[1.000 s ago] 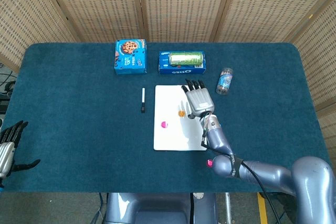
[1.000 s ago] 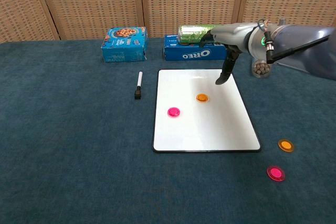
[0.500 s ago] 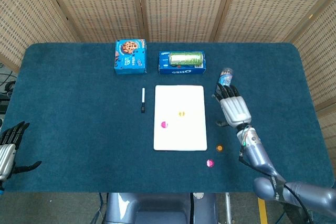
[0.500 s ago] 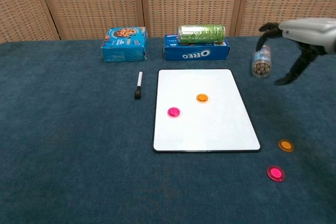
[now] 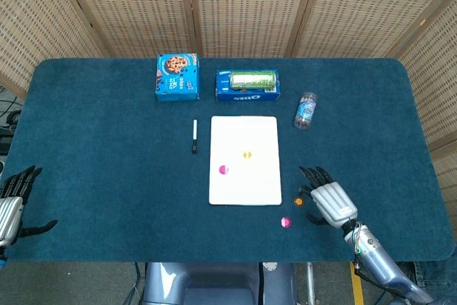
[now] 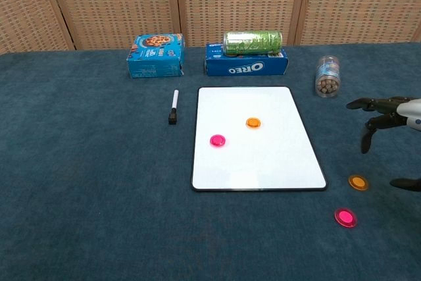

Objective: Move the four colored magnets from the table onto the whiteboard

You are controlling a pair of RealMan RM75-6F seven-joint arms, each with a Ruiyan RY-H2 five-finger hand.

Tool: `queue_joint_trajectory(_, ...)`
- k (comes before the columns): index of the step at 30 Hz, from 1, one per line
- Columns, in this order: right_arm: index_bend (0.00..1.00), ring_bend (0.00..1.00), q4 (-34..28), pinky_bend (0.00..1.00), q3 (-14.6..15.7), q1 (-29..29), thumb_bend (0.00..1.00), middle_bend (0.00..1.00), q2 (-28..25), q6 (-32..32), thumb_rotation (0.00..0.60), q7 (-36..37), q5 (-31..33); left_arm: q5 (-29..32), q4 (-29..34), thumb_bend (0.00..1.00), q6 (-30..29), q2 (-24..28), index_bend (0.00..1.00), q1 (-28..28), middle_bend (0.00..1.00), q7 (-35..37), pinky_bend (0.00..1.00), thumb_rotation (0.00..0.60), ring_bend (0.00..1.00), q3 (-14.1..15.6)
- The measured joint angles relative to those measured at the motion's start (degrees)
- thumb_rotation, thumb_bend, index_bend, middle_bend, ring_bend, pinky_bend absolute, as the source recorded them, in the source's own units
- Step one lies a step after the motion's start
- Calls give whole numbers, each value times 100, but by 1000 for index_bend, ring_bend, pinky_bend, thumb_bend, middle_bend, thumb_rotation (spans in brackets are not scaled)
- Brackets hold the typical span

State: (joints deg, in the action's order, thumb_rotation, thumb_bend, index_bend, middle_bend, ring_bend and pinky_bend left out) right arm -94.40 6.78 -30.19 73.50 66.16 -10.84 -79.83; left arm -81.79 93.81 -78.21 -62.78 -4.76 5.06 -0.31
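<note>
The right hand (image 5: 328, 203), fingers spread and holding nothing, hovers beside an orange magnet (image 6: 358, 181) and a pink magnet (image 6: 345, 217) on the surface right of the whiteboard (image 6: 258, 176). Two more magnets lie on the board. The left hand (image 5: 11, 205) rests open.

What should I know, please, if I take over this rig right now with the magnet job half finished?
Right hand: holds nothing, fingers spread, above the table beside the loose orange round magnet.
Left hand: holds nothing, at the table's near left edge.
Done: one pink round magnet and one orange round magnet lie on the white rectangular whiteboard.
Left: the loose orange magnet and the loose pink round magnet lie on the blue cloth, off the board's near right corner. Probably take the orange one first, since the right hand is nearest it.
</note>
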Motion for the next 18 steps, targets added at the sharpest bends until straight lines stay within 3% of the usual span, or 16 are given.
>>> queue_joint_trajectory(10, 369, 0, 256, 12, -323, 88, 311, 0, 539, -115, 600, -735, 257, -66, 4, 0, -85, 2, 0, 38, 0, 11, 0, 600, 0, 21)
queue_joint_trajectory(18, 369, 0, 447, 12, -416, 148, 311, 0, 816, -298, 600, -916, 435, -61, 9, 0, -90, 4, 0, 39, 0, 7, 0, 600, 0, 17)
